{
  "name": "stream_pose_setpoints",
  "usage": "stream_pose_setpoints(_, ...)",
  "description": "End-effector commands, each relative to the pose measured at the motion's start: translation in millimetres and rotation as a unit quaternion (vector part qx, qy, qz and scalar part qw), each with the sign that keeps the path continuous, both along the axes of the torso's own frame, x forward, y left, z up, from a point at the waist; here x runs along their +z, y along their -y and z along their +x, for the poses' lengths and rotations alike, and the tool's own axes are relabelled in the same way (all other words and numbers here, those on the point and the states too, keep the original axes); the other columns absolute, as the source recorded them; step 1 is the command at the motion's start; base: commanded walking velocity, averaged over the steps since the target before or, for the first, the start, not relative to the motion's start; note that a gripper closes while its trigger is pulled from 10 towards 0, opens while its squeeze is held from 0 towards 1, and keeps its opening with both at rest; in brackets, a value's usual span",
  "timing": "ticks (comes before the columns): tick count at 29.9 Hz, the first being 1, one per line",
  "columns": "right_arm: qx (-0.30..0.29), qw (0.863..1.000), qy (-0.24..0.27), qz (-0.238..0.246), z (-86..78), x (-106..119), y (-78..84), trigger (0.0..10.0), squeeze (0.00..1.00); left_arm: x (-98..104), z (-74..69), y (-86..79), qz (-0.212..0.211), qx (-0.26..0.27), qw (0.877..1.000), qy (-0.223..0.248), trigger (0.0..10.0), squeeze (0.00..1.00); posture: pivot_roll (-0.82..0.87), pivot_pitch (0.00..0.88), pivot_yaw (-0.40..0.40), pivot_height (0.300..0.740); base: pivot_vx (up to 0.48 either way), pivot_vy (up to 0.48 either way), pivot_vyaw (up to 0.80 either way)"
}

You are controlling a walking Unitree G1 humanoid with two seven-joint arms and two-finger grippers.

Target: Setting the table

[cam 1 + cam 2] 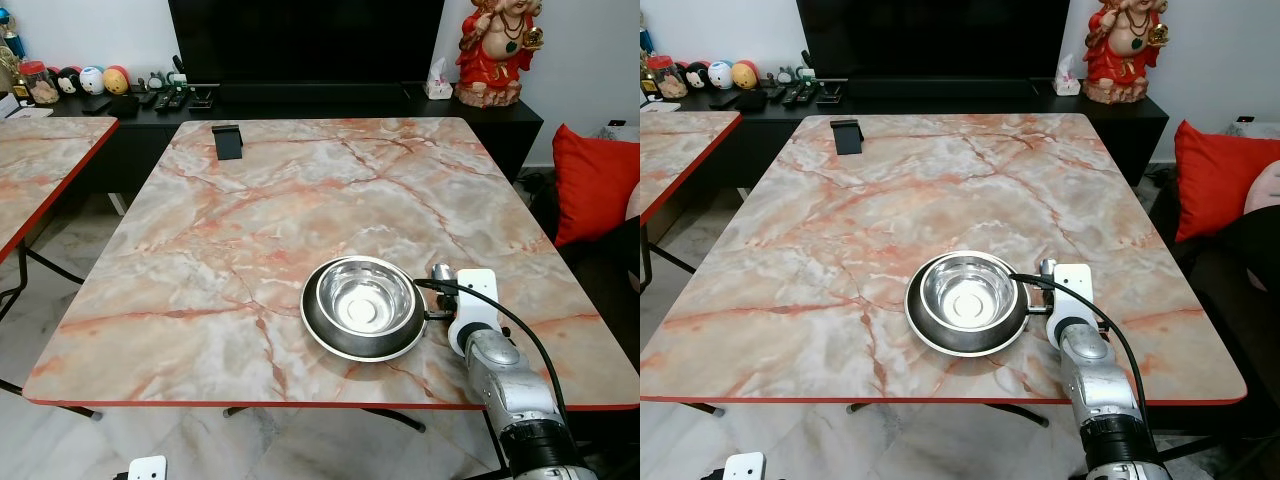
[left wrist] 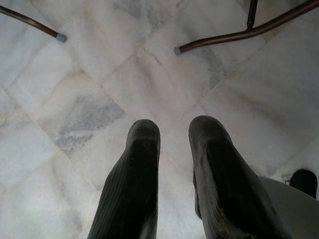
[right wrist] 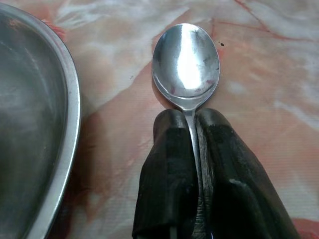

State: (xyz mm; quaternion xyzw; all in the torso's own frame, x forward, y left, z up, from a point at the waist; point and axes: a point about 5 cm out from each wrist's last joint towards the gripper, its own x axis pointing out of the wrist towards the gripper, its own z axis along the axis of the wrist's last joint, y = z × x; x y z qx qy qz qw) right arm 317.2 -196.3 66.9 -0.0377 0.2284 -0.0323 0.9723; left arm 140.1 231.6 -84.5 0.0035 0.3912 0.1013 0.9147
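A steel bowl (image 1: pixel 362 298) sits inside a steel plate (image 1: pixel 335 340) near the front right of the marble table (image 1: pixel 250 220). Just right of the plate, my right gripper (image 3: pixel 190 122) is shut on the handle of a steel spoon (image 3: pixel 186 62), whose bowl faces up low over the tabletop, beside the plate rim (image 3: pixel 67 124). The spoon bowl (image 1: pixel 441 271) shows ahead of the right wrist. My left gripper (image 2: pixel 172 132) hangs low over the floor, its fingers slightly apart with nothing between them.
A small black stand (image 1: pixel 228 141) rests at the table's far left edge. A second marble table (image 1: pixel 40 160) stands to the left. A red cushion (image 1: pixel 592 180) lies to the right. Metal table legs (image 2: pixel 239 32) cross the marble floor (image 2: pixel 89 99).
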Motion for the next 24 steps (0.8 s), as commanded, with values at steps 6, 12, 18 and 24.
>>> stream_pose_setpoints(6, 0.011, 1.0, 0.007, 0.01, -1.0, -3.0, -5.1, 10.0, 0.0, -2.6, -4.9, -0.5, 0.0, -0.006, 1.0, -0.015, 10.0, 0.0, 0.0, 0.0, 0.016, 0.74, 0.0, 0.0, 0.0)
stream_pose_setpoints(12, 0.015, 1.0, 0.014, 0.014, -0.5, -1.9, -8.6, 10.0, 0.0, -2.7, -4.9, -0.2, 0.001, -0.009, 1.0, -0.016, 10.0, 0.0, 0.01, 0.0, 0.015, 0.74, 0.0, 0.0, 0.0)
stream_pose_setpoints(18, 0.013, 1.0, 0.013, 0.012, -0.9, -3.5, -8.9, 10.0, 0.0, -2.8, -4.6, 0.0, 0.001, -0.01, 1.0, -0.017, 10.0, 0.0, 0.01, 0.0, 0.017, 0.74, 0.0, 0.0, 0.0)
stream_pose_setpoints(24, 0.007, 1.0, 0.009, 0.005, -1.8, -5.6, -7.5, 10.0, 0.0, -3.4, -5.8, -0.4, 0.001, -0.011, 1.0, -0.021, 10.0, 0.0, 0.01, 0.0, 0.02, 0.74, 0.0, 0.0, 0.0)
